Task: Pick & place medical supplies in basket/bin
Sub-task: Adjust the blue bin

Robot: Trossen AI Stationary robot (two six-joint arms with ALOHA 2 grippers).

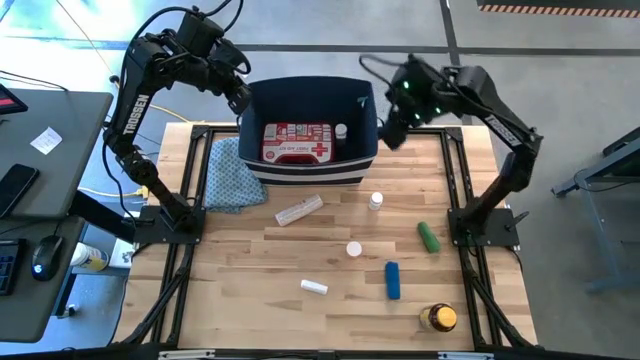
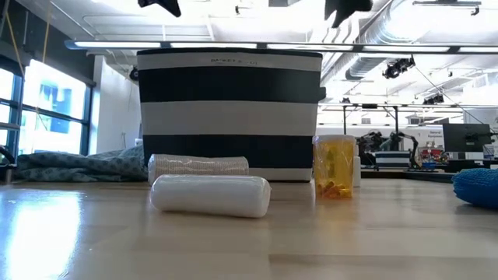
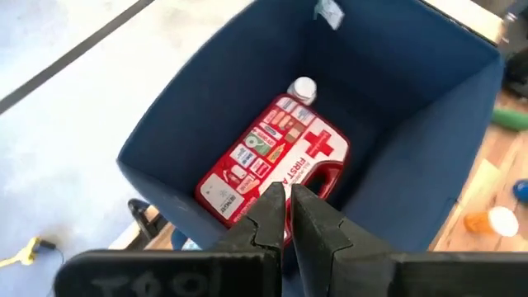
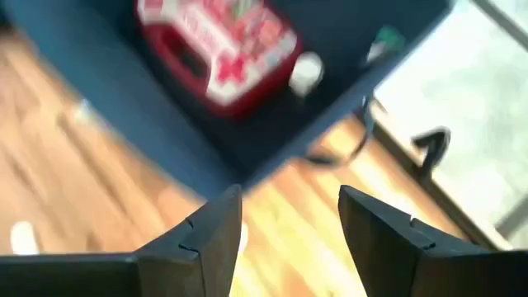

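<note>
Overhead: first-aid kit (image 1: 297,141) and small white bottle (image 1: 342,131) lie inside navy bin (image 1: 308,172); other supplies scattered on table (image 1: 250,280). Left wrist: left gripper (image 3: 289,200) fingers nearly together, empty, above bin. Right wrist: right gripper (image 4: 289,216) spread, empty, by bin's corner.

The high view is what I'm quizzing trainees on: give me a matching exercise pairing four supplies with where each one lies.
Things:
1. first-aid kit
2. amber bottle
3. green cylinder
4. patterned cloth

Places:
A. table's near right corner
B. inside the navy bin
C. left of the bin, on the table
D. right part of the table, above the blue cylinder

Pairs: 1-B, 2-A, 3-D, 4-C
</note>
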